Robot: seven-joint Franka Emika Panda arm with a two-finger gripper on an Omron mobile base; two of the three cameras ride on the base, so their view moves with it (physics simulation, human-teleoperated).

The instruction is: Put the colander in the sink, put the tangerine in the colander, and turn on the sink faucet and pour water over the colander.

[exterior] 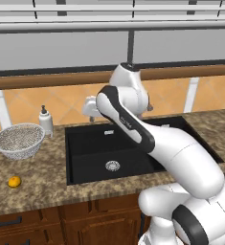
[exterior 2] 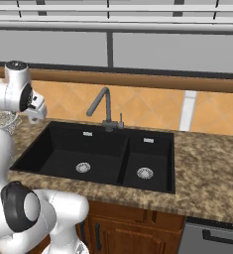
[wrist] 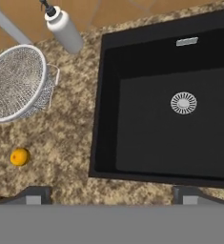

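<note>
Nearest the hand camera, the two dark fingertips (wrist: 34, 196) of the gripper (wrist: 113, 195) rise at the bottom of the view, spread wide apart with nothing between them, one over the speckled granite counter (wrist: 66, 157) and the other over the front edge of the sink (wrist: 147, 143). At the left of the counter sits the colander (wrist: 15, 83), upright and empty, its mesh bowl resting on the stone well clear of the basin. Just beside it, toward the wall, stands the white soap bottle (wrist: 63, 29). Nearer the front edge, apart from the colander, lies the tangerine (wrist: 19, 157) on the bare counter. To the right, the sink's wide basin holds only its round silver drain (wrist: 183, 103). From the left base view the same order holds: colander (exterior: 19, 140), soap bottle (exterior: 46, 120), tangerine (exterior: 14, 182), then the black sink (exterior: 95, 148), with the arm raised over it. From the right base view the sink faucet (exterior 2: 102, 106) stands behind the divider between the two basins, its spout angled toward the wide one, no water visible.
</note>
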